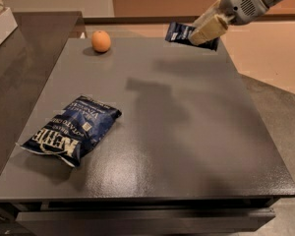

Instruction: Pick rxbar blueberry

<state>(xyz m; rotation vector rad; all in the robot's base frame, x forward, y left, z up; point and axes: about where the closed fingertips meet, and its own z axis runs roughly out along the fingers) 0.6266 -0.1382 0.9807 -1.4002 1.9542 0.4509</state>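
The rxbar blueberry point(180, 33) is a small flat dark navy wrapper with white print. It hangs in the air above the far right part of the dark grey table point(187, 132), clear of the surface. My gripper point(202, 35) comes in from the upper right and is shut on the bar, its beige fingers point(209, 29) covering the bar's right half.
A large crinkled blue-and-white Kettle chip bag point(71, 130) lies at the table's front left. An orange point(101, 41) sits at the far left. A white box point(0, 23) stands on the counter at the left edge. Tan floor lies beyond the table's right side.
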